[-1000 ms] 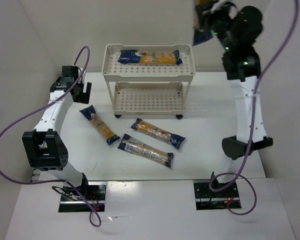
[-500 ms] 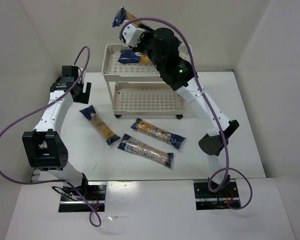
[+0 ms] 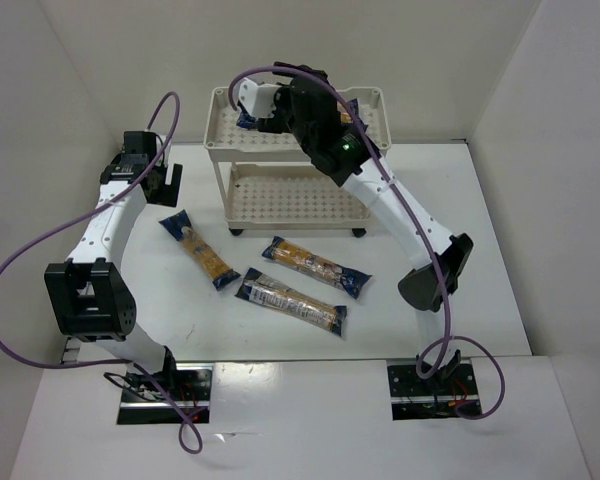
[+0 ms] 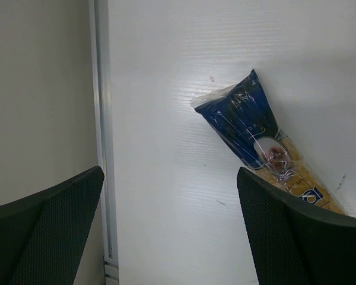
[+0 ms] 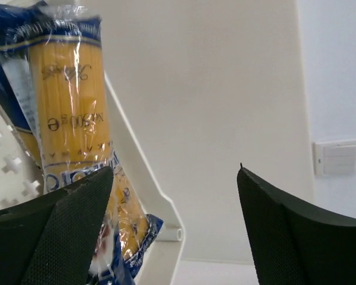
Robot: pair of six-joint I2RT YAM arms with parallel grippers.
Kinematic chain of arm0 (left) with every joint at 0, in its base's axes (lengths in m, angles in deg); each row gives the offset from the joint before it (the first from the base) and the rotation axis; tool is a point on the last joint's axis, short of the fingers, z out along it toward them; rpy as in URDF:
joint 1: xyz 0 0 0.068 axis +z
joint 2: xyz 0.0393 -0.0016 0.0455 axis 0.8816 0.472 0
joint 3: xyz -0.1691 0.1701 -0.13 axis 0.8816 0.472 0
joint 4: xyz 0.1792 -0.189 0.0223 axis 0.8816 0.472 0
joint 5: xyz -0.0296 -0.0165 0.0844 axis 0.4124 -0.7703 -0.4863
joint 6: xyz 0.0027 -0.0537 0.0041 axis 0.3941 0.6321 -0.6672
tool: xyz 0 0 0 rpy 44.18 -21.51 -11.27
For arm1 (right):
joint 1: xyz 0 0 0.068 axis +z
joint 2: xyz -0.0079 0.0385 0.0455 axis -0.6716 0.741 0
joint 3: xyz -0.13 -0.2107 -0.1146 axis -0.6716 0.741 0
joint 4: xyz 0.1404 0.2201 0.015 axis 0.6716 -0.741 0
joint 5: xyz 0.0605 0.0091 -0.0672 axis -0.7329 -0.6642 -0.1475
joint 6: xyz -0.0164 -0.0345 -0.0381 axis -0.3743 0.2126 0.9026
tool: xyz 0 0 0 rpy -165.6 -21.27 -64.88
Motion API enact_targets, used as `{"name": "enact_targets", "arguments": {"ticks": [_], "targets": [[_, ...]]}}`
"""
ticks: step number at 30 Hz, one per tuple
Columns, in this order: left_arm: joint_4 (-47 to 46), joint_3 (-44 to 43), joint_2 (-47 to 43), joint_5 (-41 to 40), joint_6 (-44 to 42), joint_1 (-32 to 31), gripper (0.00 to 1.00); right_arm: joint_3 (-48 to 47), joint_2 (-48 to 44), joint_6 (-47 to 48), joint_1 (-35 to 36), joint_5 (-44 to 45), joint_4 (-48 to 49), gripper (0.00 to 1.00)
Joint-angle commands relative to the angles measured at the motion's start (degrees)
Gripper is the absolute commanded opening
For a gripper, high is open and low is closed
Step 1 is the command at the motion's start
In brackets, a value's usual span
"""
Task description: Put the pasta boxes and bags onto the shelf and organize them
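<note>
Top external view: R jaws are seen spread wide over the top tray of the shelf (image 3: 270, 153), where pasta packets (image 5: 68, 113) are laid, 3 more packets (image 3: 315, 267) are seen on the bench (image 3: 480, 200) in front of it, & L jaws are held spread to its left.

White links (image 3: 110, 225), black joints (image 3: 90, 300) and purple cables (image 3: 447, 310); a green light (image 3: 342, 150) glows on the right arm (image 3: 400, 205).

Shelf (image 3: 280, 153): at the back of the table (image 3: 460, 200), centred.
Top tray (image 3: 223, 128): stacked packets (image 5: 71, 107) on it, across its middle.
Left packet (image 3: 198, 250): on the table, front-left of the shelf.
Middle packet (image 3: 315, 267): directly before the shelf.
Front packet (image 3: 290, 301): just before the middle packet.
</note>
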Motion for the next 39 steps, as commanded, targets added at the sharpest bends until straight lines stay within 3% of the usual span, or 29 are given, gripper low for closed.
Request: {"name": "enact_targets", "arguments": {"ticks": [1, 5, 11, 13, 16, 19, 24, 27, 31, 36, 39], "targets": [[-1.25, -0.14, -0.56, 0.38, 0.28, 0.29, 1.00, -1.23, -4.37, 1.34, 0.10, 1.89, 6.23, 0.91], [-1.25, 0.46, -1.08, 0.38, 0.81, 0.29, 1.00, -4.40, -4.98, -2.27, 0.10, 0.57, 6.75, 0.94], [-1.25, 0.47, -2.13, 0.91, 1.94, 0.29, 1.00, -15.11, -6.22, -20.09, 0.10, -6.36, 0.62, 0.97], [-1.25, 0.99, -2.75, 1.43, 1.95, 0.29, 1.00, -19.25, -7.44, -27.02, 0.10, -16.00, -4.47, 0.97], [-0.11, 1.61, -3.98, 1.96, 2.48, 0.82, 1.00, -16.72, -9.99, -33.54, 0.10, -32.17, -15.10, 0.97], [0.42, 3.80, -6.26, 2.49, 2.48, 1.35, 1.00, -2.78, -12.72, -33.56, 2.81, -37.49, -20.93, 0.97], [1.48, 9.60, -12.84, -1.27, -2.08, 1.88, 1.00, 33.81, -20.89, -32.25, 9.93, -29.59, -17.61, 0.97], [4.63, 10.75, -14.88, -5.14, -5.78, 1.88, 1.00, 46.61, -23.35, -35.47, 11.53, -33.78, -15.75, 0.97], [11.31, 10.75, -15.50, -7.89, -7.81, 3.36, 1.00, 54.21, -21.08, -41.38, 12.23, -36.79, -10.32, 0.98], [15.36, 13.12, -14.36, 5.98, 0.08, 8.28, 1.00, 56.68, -14.58, -46.30, 13.99, -32.49, -4.15, 0.98], [10.98, 16.63, -14.36, 11.52, 3.43, 8.81, 1.00, 57.29, -11.50, -47.10, 13.99, -31.17, -2.91, 0.98]]}}
